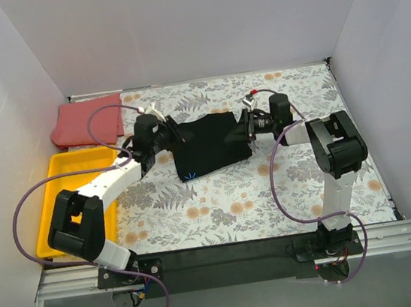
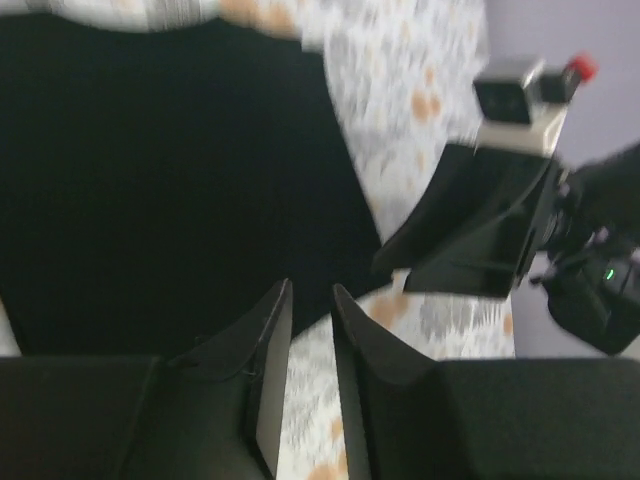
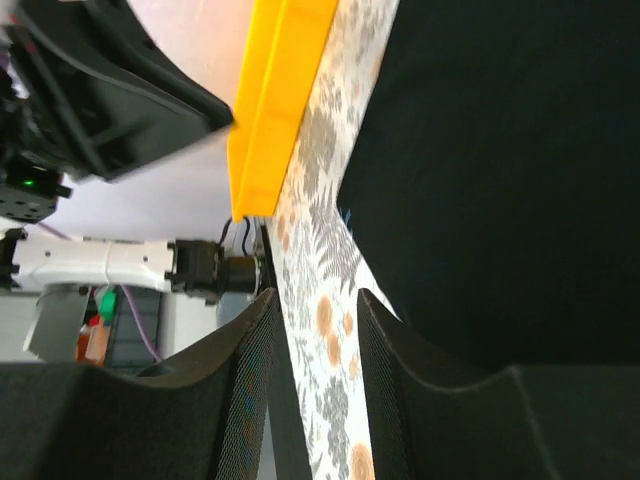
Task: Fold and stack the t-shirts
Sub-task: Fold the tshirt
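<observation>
Just beyond the bare floral cloth point(image 1: 235, 202), the black t-shirt point(image 1: 208, 147) lies between the two pincers, its slightly longer side running left to right. The left gripper point(image 1: 172, 131) is at its left edge and the right gripper point(image 1: 242, 130) at its right edge, neither clearly nearer. Both are released, fingers a little apart on nothing, patterned cloth showing in each gap. The shirt looks already doubled into a rumpled, squarish slab. Farther off, the coral-red t-shirt point(image 1: 87, 120) rests folded in the far-left corner, behind the yellow tray point(image 1: 71, 171).

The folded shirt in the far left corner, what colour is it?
The shirt is plain coral-red, shown best in the top external view.
</observation>
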`<state>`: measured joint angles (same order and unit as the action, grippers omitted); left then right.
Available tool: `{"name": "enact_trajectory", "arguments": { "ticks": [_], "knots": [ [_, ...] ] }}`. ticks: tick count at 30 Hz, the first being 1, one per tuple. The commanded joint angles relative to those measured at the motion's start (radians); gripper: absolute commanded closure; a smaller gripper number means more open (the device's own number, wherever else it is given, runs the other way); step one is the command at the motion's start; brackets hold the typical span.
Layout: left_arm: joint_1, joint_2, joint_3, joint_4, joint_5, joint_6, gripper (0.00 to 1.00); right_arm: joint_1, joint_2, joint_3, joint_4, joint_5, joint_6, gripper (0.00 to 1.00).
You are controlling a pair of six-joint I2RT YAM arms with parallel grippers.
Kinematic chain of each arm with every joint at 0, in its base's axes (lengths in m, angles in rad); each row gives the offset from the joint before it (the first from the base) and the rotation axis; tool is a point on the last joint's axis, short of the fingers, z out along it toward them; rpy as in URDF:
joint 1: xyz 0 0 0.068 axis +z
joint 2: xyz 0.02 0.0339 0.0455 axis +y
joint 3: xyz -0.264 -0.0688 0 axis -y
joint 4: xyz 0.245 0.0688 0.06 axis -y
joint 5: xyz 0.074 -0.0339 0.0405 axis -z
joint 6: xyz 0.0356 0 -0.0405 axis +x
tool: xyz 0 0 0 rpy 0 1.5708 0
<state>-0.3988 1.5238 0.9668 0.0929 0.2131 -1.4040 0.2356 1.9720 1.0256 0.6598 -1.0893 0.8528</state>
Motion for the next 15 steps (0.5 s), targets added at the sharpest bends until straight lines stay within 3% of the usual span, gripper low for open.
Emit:
{"name": "enact_trajectory", "arguments": {
  "ticks": [1,5,10,15],
  "knots": [
    [-0.04,0.025,-0.134,-0.03,0.038,-0.07,0.86,-0.004,0.02,-0.054,0.054,-0.066,-0.034,0.56],
    [-0.023,0.087,-0.223,0.008,0.023,-0.121,1.0,-0.035,0.122,-0.073,0.055,-0.075,-0.084,0.57],
    [0.043,0.197,-0.264,0.041,0.083,-0.211,1.0,-0.09,0.244,-0.081,0.052,-0.054,-0.124,0.59],
    [0.094,0.181,-0.306,0.022,0.103,-0.243,1.0,-0.113,0.194,-0.111,0.046,-0.018,-0.133,0.59]
  ]
}}
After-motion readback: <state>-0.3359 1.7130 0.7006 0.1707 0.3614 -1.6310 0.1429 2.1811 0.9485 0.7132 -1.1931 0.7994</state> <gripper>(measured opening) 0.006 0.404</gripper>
